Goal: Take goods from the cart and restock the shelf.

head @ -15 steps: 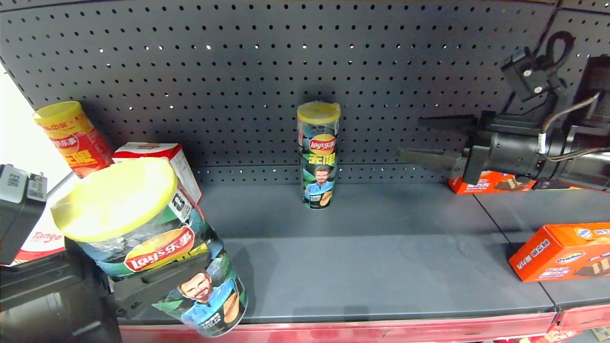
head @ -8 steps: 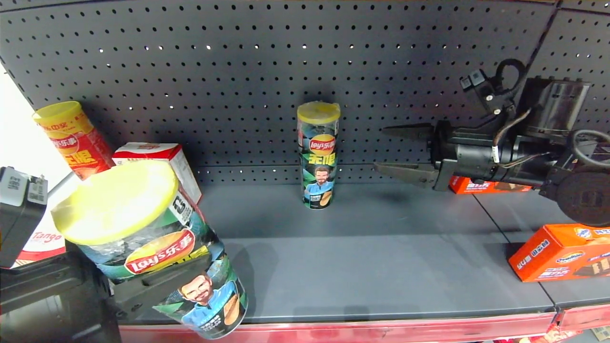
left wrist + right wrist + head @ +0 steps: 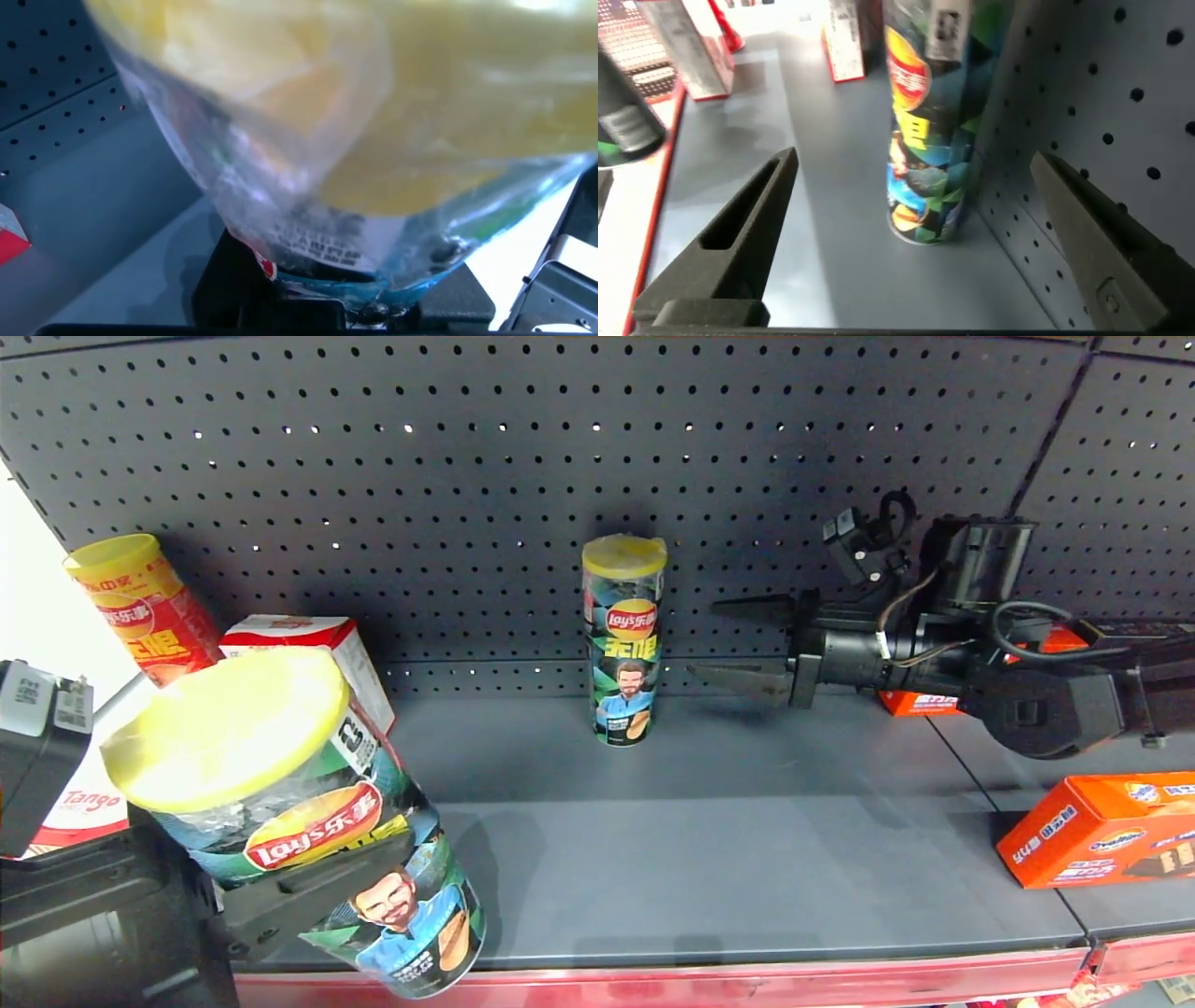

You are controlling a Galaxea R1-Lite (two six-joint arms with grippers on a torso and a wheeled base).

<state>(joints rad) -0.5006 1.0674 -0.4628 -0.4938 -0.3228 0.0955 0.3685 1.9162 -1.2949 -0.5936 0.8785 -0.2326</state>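
Holding the tilted chip can [image 3: 280, 775] at the front-left corner of the shelf [image 3: 747, 868], my left fingers [image 3: 308, 889] clamp it; my right fingers [image 3: 747, 681] gape wide just beside the upright chip can [image 3: 624, 644] at the back edge.

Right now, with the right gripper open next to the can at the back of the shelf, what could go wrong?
1. The right gripper sits level with the upright can, close to the pegboard; a finger could clip the can and topple it.
2. The left gripper holds a second can tilted over the shelf's front edge; released there, it could fall off.
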